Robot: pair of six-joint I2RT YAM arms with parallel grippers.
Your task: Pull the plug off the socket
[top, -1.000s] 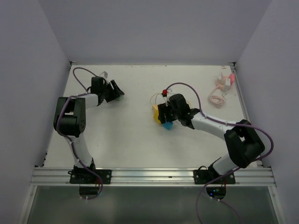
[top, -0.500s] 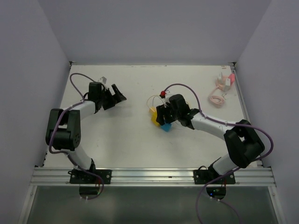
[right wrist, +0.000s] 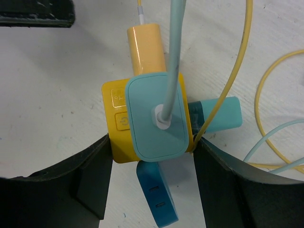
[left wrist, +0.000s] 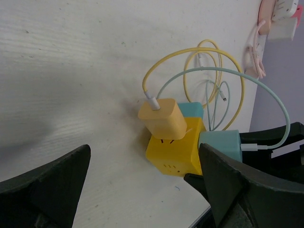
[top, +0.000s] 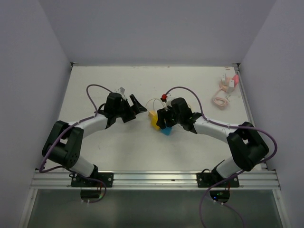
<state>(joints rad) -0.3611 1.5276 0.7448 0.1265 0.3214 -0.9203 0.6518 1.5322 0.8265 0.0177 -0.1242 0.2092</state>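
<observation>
Holding the yellow socket cube (right wrist: 116, 124) between its two fingers, the right gripper (right wrist: 151, 156) stood near the middle of the table (top: 199, 83), its jaws closed on the sides of the cube. A yellow plug (left wrist: 161, 118) stuck out from one face of the cube, and a teal plug (right wrist: 156, 114) sat in the face toward the right wrist camera. The left gripper (top: 134, 105) hovered just beside the yellow plug, its jaws wide apart and holding nothing. Thin cables (left wrist: 190, 52) made loops behind the cube.
</observation>
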